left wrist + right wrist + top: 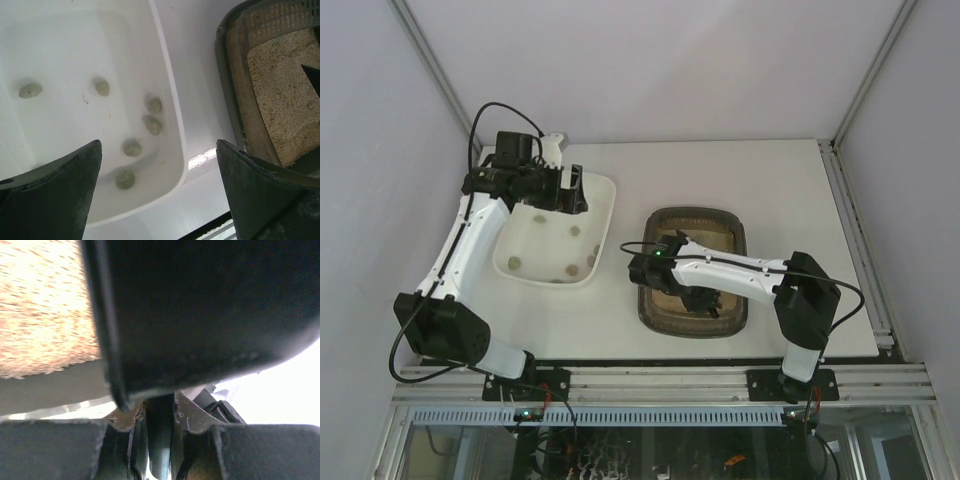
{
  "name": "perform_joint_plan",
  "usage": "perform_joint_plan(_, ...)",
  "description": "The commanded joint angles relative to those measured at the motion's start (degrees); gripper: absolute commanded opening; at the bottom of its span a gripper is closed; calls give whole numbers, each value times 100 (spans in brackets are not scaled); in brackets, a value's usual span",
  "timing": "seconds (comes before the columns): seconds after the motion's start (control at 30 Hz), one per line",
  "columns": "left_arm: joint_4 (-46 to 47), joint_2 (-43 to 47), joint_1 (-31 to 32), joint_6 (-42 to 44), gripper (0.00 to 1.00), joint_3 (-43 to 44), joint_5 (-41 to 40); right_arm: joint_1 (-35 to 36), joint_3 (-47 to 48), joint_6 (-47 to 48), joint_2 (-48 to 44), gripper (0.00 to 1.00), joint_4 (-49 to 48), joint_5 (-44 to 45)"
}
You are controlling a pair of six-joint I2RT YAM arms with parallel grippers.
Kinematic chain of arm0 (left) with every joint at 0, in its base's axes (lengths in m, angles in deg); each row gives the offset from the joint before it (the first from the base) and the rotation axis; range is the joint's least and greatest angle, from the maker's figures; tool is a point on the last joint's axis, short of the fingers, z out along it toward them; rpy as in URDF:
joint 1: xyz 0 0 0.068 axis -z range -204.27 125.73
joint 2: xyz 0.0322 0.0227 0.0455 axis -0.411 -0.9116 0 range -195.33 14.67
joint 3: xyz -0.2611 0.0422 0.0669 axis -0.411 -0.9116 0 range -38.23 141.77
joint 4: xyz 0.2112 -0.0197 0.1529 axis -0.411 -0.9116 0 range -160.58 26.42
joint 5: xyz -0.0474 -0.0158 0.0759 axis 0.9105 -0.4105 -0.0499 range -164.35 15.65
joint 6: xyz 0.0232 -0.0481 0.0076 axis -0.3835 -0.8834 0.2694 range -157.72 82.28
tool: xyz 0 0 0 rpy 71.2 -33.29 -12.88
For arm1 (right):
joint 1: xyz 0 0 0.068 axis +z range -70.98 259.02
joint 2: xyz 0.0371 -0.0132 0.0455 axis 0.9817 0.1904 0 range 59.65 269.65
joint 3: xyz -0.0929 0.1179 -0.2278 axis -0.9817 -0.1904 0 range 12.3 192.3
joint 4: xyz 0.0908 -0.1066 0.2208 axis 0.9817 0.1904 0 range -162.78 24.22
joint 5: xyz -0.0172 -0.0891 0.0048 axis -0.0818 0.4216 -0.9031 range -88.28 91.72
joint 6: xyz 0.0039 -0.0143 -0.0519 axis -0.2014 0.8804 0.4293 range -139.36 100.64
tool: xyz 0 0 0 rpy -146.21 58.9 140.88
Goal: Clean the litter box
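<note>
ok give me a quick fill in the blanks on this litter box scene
1. The white tray holds ___ greenish lumps.
2. The left claw is ___, holding nothing.
3. The ___ claw grips a dark tool over the litter box.
Missing words: seven; open; right.

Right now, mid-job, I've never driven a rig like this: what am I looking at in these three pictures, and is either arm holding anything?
Two robot arms are bolted to the near table edge. The top picture looks down from above; the other two come from wrist cameras. On the table: a white tray holding seven greenish lumps, and the litter box with sandy litter. The left pincer hangs open and empty above the white tray. The right pincer, over the litter box, is shut on a dark tool, probably a scoop.
</note>
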Motion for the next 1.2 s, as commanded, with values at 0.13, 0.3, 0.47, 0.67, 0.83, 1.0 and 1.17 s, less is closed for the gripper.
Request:
perform_joint_plan(0.13, 262, -49, 105, -231, 100, 251, -20, -185, -539, -568, -104, 0, 355, 80)
perform_joint_plan(0.3, 359, 18, 118, -275, 100, 11, 35, -453, -592, -257, 80, 0, 321, 40)
perform_joint_plan(0.47, 447, 19, 120, -301, 100, -168, 28, -843, -584, 408, -9, 0, 100, -231)
perform_joint_plan(0.67, 489, -11, 121, -317, 100, -281, 117, -1433, -505, 1099, -198, 0, -207, -922)
perform_joint_plan(0.83, 481, 21, 126, -218, 100, -281, 202, -1620, -162, 1289, 67, 0, -167, -1002)
perform_joint_plan(1.0, 639, 58, 128, -95, 100, -446, 152, -1598, 393, 1151, 642, 0, 168, -519)
perform_joint_plan(1.17, 771, 7, 123, 19, 100, -577, 81, -1567, 843, 1113, 1069, 0, 335, -324)
